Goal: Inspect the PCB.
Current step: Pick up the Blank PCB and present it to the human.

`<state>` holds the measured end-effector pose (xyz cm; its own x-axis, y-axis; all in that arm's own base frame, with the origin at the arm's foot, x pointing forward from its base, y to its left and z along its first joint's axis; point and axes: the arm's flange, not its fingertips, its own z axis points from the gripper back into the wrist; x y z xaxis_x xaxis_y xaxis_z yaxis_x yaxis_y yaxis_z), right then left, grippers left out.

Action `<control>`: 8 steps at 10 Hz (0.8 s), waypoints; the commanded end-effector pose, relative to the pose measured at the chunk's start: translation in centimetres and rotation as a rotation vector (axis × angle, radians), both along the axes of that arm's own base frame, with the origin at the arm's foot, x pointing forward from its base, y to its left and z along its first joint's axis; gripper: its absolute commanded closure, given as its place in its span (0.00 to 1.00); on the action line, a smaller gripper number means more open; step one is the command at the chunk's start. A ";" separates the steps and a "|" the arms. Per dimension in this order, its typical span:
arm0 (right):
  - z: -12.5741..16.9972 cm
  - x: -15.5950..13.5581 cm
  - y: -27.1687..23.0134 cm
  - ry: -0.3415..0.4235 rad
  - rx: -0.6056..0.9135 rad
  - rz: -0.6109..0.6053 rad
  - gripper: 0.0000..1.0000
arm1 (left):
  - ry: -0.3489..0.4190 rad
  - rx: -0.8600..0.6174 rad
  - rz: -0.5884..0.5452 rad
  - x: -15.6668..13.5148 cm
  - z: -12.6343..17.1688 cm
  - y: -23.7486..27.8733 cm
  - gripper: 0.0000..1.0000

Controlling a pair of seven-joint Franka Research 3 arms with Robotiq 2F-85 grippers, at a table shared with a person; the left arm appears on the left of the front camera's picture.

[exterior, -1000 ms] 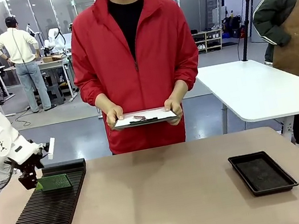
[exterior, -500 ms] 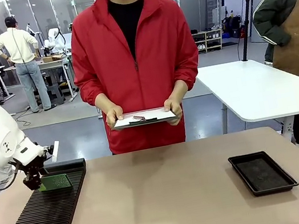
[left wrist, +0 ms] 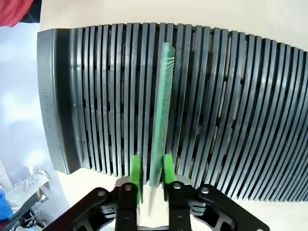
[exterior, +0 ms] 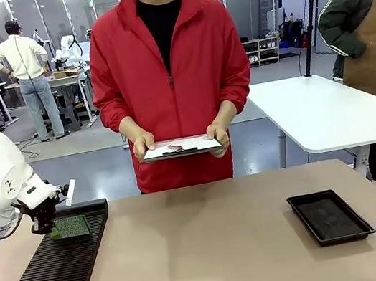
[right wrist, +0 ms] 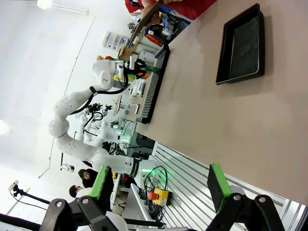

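The left pincer [left wrist: 152, 169] sets its green pads close on either side of the PCB [left wrist: 161, 106], which stands on edge in the black slotted rack [left wrist: 231, 120]; whether they are clamped cannot be told. This looks like the pick-up step, so the next move probably calls for a firm hold and a straight lift clear of the slot. The right pincer [right wrist: 159, 184] hangs open and empty.
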<state>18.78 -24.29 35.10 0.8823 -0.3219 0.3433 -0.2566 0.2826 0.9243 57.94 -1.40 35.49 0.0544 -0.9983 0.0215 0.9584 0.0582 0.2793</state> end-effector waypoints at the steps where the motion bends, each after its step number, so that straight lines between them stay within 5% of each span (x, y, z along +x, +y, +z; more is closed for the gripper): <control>1: 0.2 -0.1 0.0 -0.014 0.005 -0.001 0.00 | 0.028 0.018 -0.008 0.7 0.2 0.1 1.00; 6: 0.2 -0.1 0.0 -0.014 0.005 -0.001 0.00 | 0.064 0.016 -0.013 0.5 1.2 0.0 1.00; 8: 0.2 -0.1 0.0 -0.014 0.005 -0.001 0.00 | 0.064 -0.040 0.077 -0.1 3.2 0.0 1.00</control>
<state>18.77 -24.29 35.10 0.8823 -0.3220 0.3433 -0.2565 0.2826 0.9243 57.96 -1.62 36.75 0.0637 -0.9979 0.0117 0.9719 0.0647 0.2262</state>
